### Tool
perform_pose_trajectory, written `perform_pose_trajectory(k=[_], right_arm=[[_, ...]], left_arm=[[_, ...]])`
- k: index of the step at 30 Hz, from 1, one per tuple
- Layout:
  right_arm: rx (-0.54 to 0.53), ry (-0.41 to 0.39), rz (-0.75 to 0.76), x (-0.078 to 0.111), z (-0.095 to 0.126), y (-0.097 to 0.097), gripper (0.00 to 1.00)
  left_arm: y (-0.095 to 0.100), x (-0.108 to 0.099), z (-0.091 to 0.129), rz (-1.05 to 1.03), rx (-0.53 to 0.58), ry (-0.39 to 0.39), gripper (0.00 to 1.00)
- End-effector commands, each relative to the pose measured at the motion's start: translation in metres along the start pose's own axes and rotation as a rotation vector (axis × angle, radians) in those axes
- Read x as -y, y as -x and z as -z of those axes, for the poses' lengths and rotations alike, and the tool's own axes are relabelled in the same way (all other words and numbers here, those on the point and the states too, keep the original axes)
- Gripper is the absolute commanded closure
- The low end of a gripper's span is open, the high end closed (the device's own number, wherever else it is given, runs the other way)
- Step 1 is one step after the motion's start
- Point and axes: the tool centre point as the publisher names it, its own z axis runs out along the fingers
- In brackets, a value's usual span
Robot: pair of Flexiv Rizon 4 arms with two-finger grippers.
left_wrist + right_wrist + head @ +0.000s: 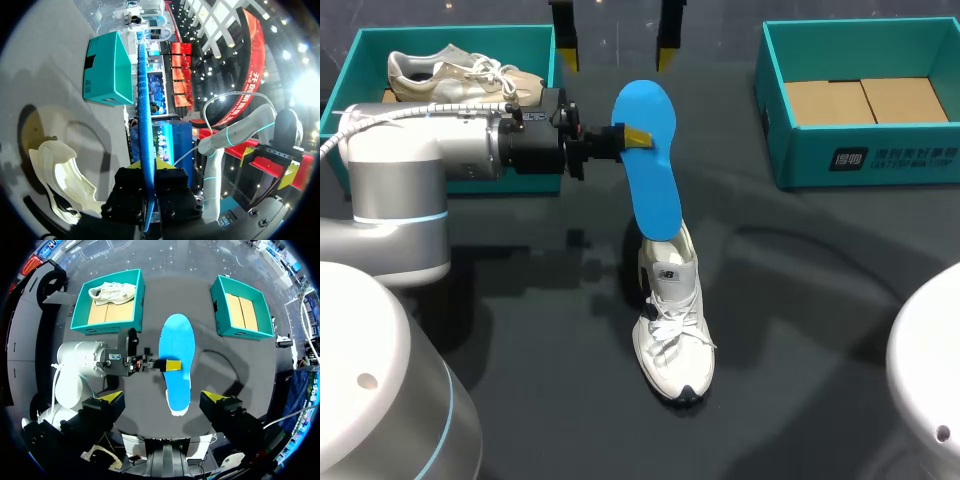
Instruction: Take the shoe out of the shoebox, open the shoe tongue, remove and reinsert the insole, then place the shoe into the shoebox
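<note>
Our left tool (pixel 638 137) is clamped on the blue insole (pixel 650 175), held upright with its lower end meeting the opening of the white shoe (pixel 672 320). Our right tool (pixel 162 397) hangs above, fingers wide apart and holding nothing. The shoe rests on the dark grey tabletop (pixel 800 300). The left shoebox (pixel 360 60) holds a second shoe (pixel 460 72). The right shoebox (pixel 900 160) carries black print on its near wall.

Our left gripper (pixel 638 137) held the insole (pixel 653 170) above the shoe (pixel 672 320), which stood mid-way across the table (pixel 810 300). Behind, the left shoebox (pixel 450 34) had a second shoe (pixel 460 75) in it, and the right shoebox (pixel 880 160) sat well apart.
</note>
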Motion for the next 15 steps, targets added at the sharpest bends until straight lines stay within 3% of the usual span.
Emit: perform_pose_trajectory(k=[1, 15], right_arm=[[-0.022, 0.003, -0.011, 0.000, 0.001, 0.006, 0.00], [-0.218, 0.024, -0.103, -0.005, -0.001, 0.048, 0.00]], left_arm=[[0.001, -0.001, -0.001, -0.001, 0.000, -0.001, 1.00], [0.001, -0.001, -0.001, -0.001, 0.000, -0.001, 1.00]])
